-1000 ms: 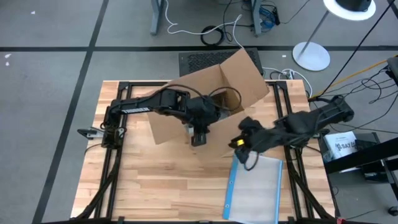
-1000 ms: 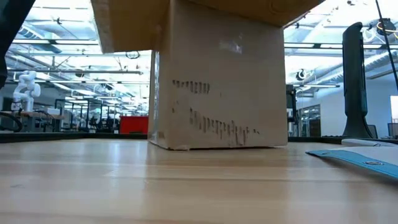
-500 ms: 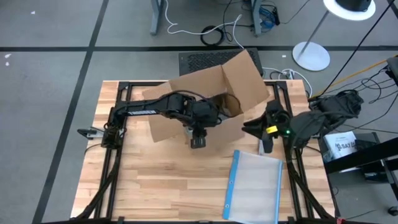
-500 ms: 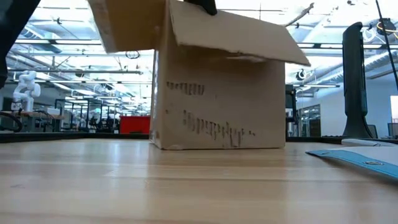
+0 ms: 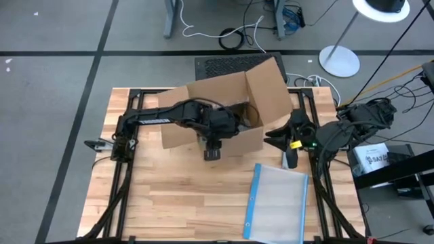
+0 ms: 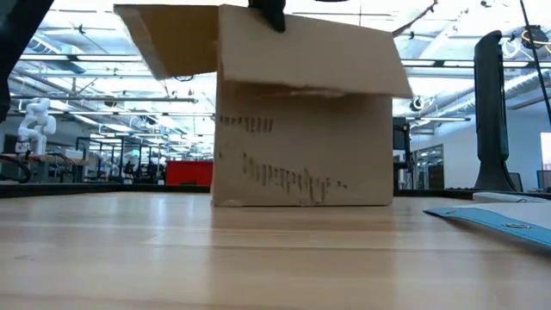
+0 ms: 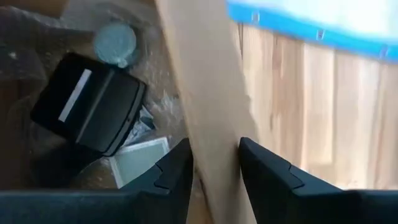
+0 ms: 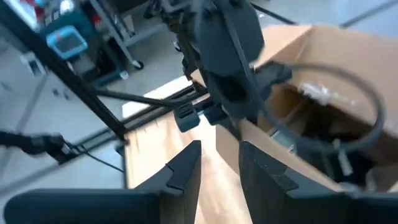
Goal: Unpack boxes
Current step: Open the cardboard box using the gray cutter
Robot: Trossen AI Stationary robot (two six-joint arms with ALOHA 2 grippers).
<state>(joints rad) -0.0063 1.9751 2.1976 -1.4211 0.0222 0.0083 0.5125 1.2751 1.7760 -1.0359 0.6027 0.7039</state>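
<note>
Cardboard, brown and taped, sits at the back middle of the table (image 5: 169, 196) in the high view — the box (image 5: 224, 112), flaps up and open. Since a second ago the right arm has pulled back from the pouch (image 5: 278, 203) to the right edge, where the right gripper (image 5: 290, 144) now hangs just off the box's right corner; whether its fingers hold anything I cannot tell. The left gripper (image 5: 213, 146) stays at the box's front wall, and the box has settled a little squarer. My read: the pouch is out and laid down, and more is left inside to unpack.

In the low view the box (image 6: 301, 146) stands flat on the wood, where a second ago its front flap was tipped higher; a dark bit of the left arm shows at its top edge. The pouch's blue edge (image 6: 491, 220) lies well to the right.

The left wrist view shows that gripper (image 7: 214, 168) part open around the box wall (image 7: 208, 93), one finger each side. Inside lie a black case (image 7: 87, 109) and a round cap (image 7: 115, 42) — still to come out.

The right wrist view looks past its own fingers (image 8: 183, 171) at the left arm (image 8: 227, 56) and the open box (image 8: 311, 112).

The table is pale butcher-block; behind it a wide workshop hall, a black grille unit (image 5: 227, 64), a floor lamp (image 5: 339, 61), and cables on grey floor.
</note>
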